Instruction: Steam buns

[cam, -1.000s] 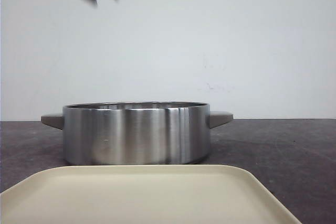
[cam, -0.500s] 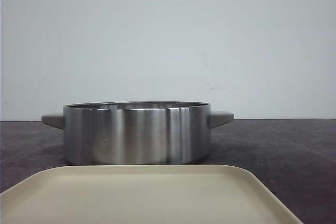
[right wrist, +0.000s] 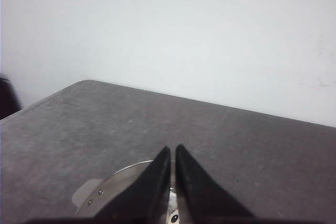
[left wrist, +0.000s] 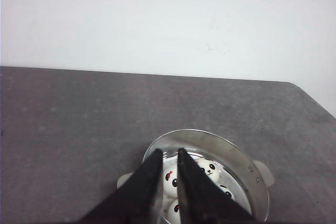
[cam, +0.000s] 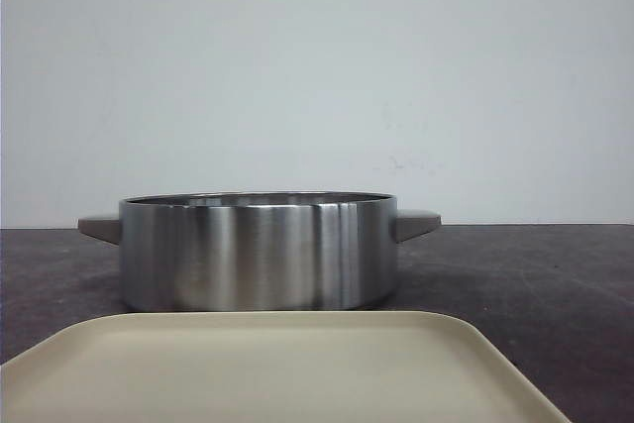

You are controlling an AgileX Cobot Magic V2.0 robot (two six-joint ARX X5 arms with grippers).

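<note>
From the front, only the cream tray (cam: 277,369) and, behind it, the steel pot (cam: 258,250) show, its wall hiding the contents. The left wrist view looks in: the buns (left wrist: 210,170) lie inside, partly covered by the left gripper (left wrist: 168,153), fingers nearly together and empty. The right gripper (right wrist: 172,149), likewise narrow, blocks all but a sliver of one bun.

You are looking at a bare test/lab setup, not a home kitchen: 1 dark grey table (cam: 555,284) against a plain white wall (cam: 317,66), w/ only 1 steel pot (cam: 258,250) and 1 beige tray (cam: 267,369) staged on it.
</note>
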